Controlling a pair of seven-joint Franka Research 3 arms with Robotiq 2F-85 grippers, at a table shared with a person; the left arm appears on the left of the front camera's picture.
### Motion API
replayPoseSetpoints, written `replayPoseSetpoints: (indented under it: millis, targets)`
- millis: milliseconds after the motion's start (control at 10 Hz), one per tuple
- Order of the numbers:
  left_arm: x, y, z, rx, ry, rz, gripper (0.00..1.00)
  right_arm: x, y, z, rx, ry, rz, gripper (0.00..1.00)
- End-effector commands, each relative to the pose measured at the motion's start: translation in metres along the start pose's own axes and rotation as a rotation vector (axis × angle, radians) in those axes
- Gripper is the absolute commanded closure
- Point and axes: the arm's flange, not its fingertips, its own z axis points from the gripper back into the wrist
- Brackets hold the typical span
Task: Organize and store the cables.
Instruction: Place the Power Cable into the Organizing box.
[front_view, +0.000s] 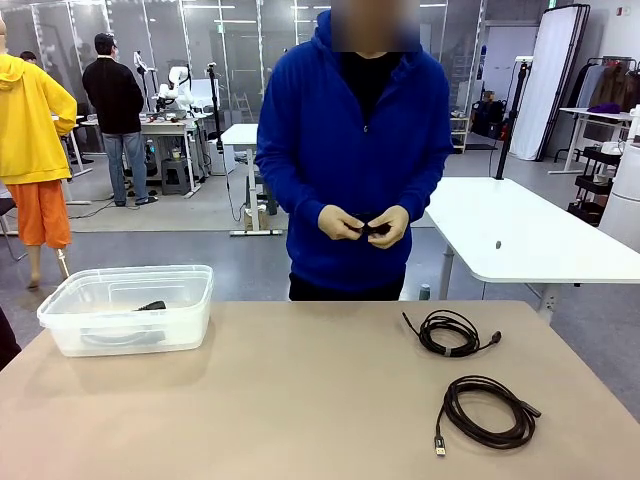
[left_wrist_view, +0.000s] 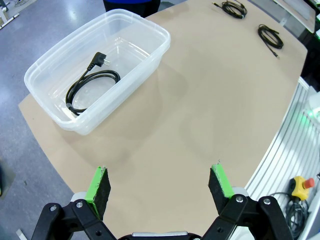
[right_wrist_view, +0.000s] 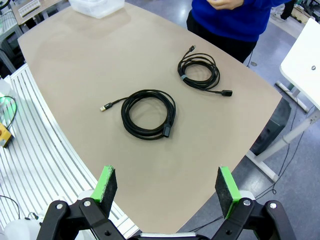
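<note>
Next pick looks like one for my right tool (right_wrist_view: 166, 184)
It hangs wide open and empty; dead ahead on the table (right_wrist_view: 75, 60) lies the closer coiled cable (right_wrist_view: 148, 114), plug tail trailing left, the second cable (right_wrist_view: 199, 71) beyond it. My left tool (left_wrist_view: 160, 182), open too, faces the bin (left_wrist_view: 162, 45)

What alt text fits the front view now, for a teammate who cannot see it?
A nearer cable and a farther cable, both black and coiled, lie on the right of a tan table. At left, a clear plastic bin holds another black cable. Beyond, a person in a blue hoodie holds a small dark item.
</note>
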Motion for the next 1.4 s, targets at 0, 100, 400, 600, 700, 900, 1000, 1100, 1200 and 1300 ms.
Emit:
replayPoseSetpoints:
  millis: [0, 100, 400, 600, 700, 900, 1000, 1100, 1200, 1300]
  targets:
    - [-0.0021, -0.0003, -0.0016, -0.013, -0.023, -0.015, 0.0, -0.0004, 0.0002, 0.0023, 0.007, -0.007, 0.014, 0.0]
    - [-0.0021, -0.0003, -0.0016, -0.013, -0.023, -0.015, 0.0, -0.0004, 0.0002, 0.0023, 0.007, -0.007, 0.014, 0.0]
    - [-0.0021, -0.0003, -0.0016, -0.013, -0.023, -0.015, 0.0, -0.0004, 0.0002, 0.0023, 0.007, -0.007, 0.014, 0.0]
    - [-0.0021, -0.0003, -0.0016, -0.013, -0.023, -0.015, 0.0, -0.0004, 0.0002, 0.0023, 0.007, -0.007, 0.014, 0.0]
    - [-0.0021, -0.0003, -0.0016, -0.013, -0.023, -0.015, 0.0, -0.0004, 0.0002, 0.0023, 0.007, -0.007, 0.014, 0.0]
    - [-0.0021, -0.0003, -0.0016, -0.013, -0.023, -0.015, 0.0, -0.0004, 0.0002, 0.0023, 0.007, -0.007, 0.014, 0.0]
    - [-0.0021, -0.0003, -0.0016, -0.013, -0.023, -0.015, 0.0, -0.0004, 0.0002, 0.0023, 0.007, -0.007, 0.014, 0.0]
    - [-0.0021, -0.0003, -0.0016, -0.013, -0.023, -0.015, 0.0, -0.0004, 0.0002, 0.0023, 0.007, -0.007, 0.014, 0.0]
    - [-0.0021, -0.0003, -0.0016, -0.013, -0.023, -0.015, 0.0, -0.0004, 0.0002, 0.0023, 0.007, -0.007, 0.014, 0.0]
    - [-0.0021, -0.0003, -0.0016, -0.013, -0.023, -0.015, 0.0, -0.0004, 0.0002, 0.0023, 0.007, -0.007, 0.014, 0.0]
